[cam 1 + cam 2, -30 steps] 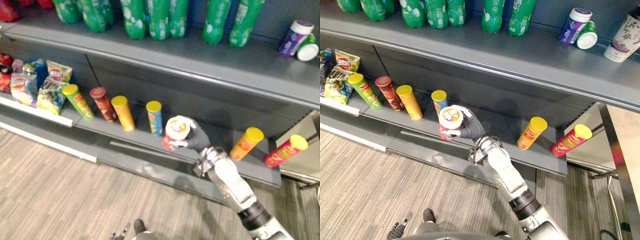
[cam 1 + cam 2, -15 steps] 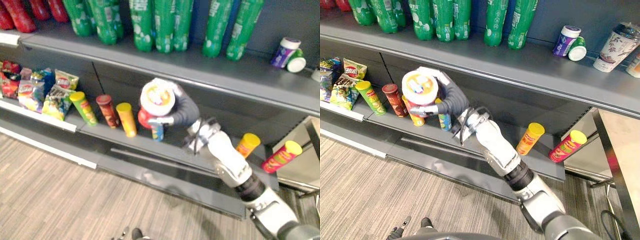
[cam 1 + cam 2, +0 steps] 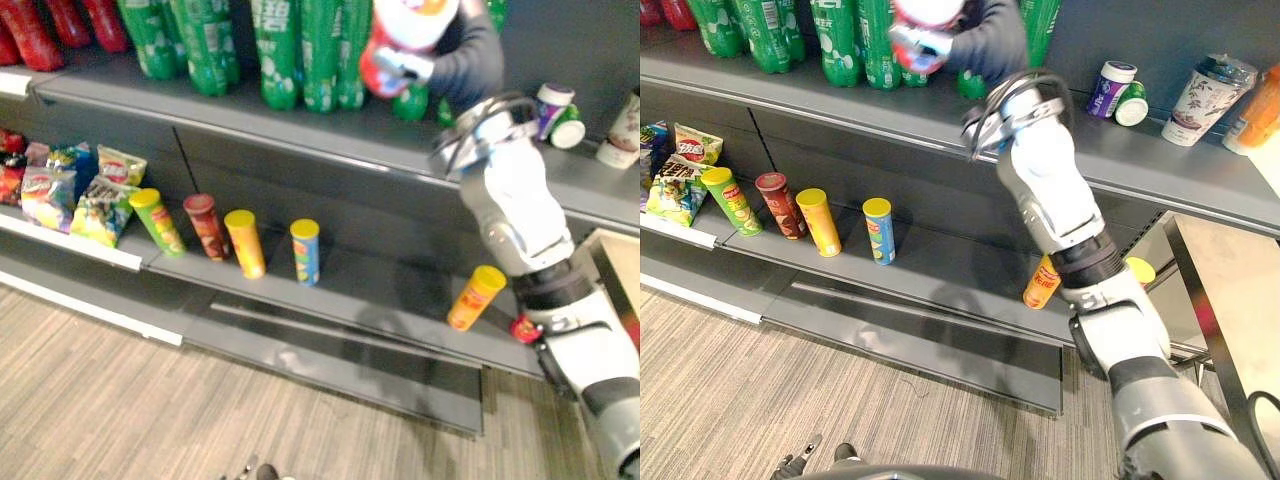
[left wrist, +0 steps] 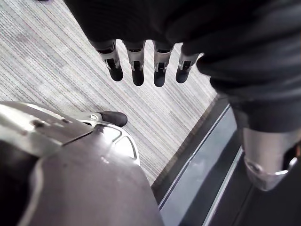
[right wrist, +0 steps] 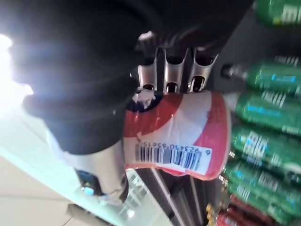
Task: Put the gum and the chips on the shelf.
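Note:
My right hand [image 3: 470,62] is shut on a red and white gum bottle [image 3: 400,40], held high in front of the green bottles [image 3: 300,50] on the upper shelf [image 3: 300,130]. In the right wrist view its fingers [image 5: 171,75] curl over the bottle [image 5: 183,136] and the thumb clamps one side. Two gum bottles, one purple [image 3: 1105,88] and one green [image 3: 1130,103], lie on the upper shelf to the right of that hand. My left hand [image 4: 136,66] hangs over the floor with straight fingers and holds nothing.
Several chips cans [image 3: 305,250] stand or lean on the lower shelf [image 3: 380,290], with snack bags [image 3: 80,190] at its left end. A patterned cup [image 3: 1205,90] stands at the upper shelf's right. Red bottles [image 3: 30,30] fill the far left.
My right hand has lifted the gum bottle from the lower shelf's height up to the green bottles on the upper shelf. The camera has shifted too.

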